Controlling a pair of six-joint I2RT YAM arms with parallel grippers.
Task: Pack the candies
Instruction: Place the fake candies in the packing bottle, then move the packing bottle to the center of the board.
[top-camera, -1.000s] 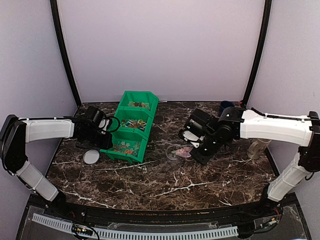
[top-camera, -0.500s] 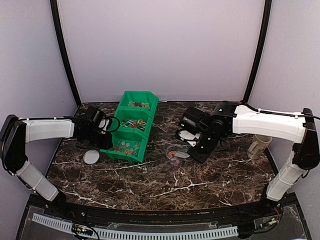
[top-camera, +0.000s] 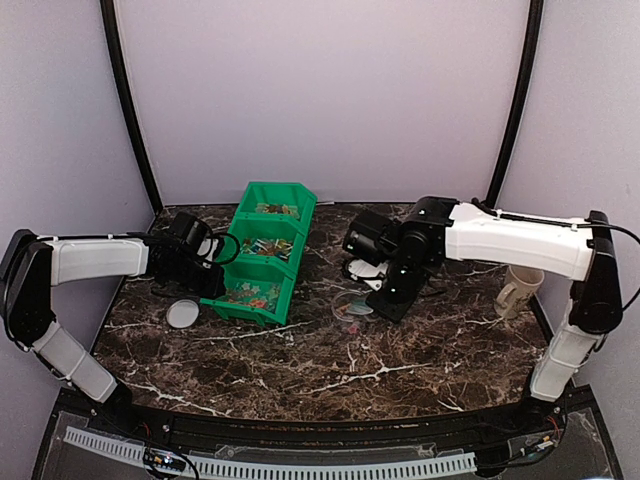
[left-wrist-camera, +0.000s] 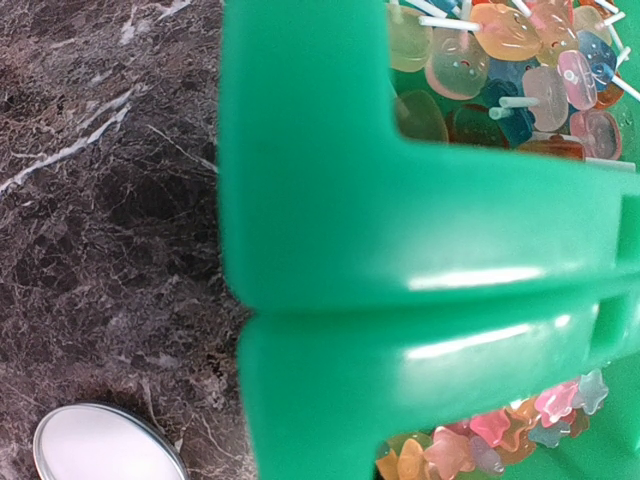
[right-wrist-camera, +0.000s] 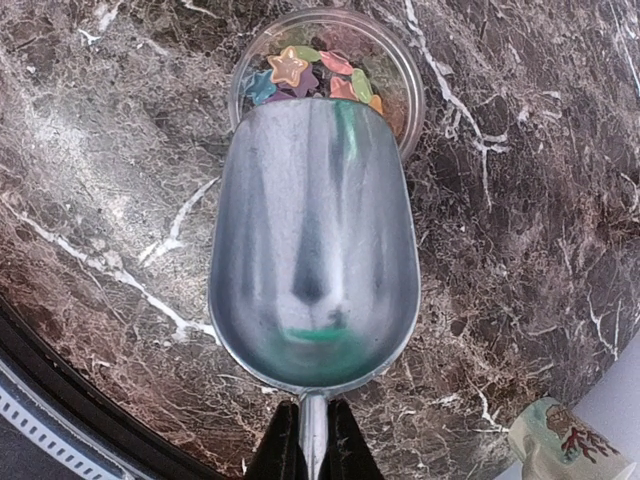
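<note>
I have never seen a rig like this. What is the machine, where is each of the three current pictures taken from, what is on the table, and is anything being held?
These are two robot arms fixed at the near edge of a dark marble table. The wide picture looks down from above and behind them. The other two come from a camera on each wrist.

On the table are a green bin of candies, a flat round lid, a small clear jar and a pale cup.

The left gripper sits closed against the bin's side. Its fingers are out of sight, so a grip cannot be confirmed. The right gripper is clamped on the handle of a metal scoop. The scoop is empty, with its tip over the jar, which holds some candies.
</note>
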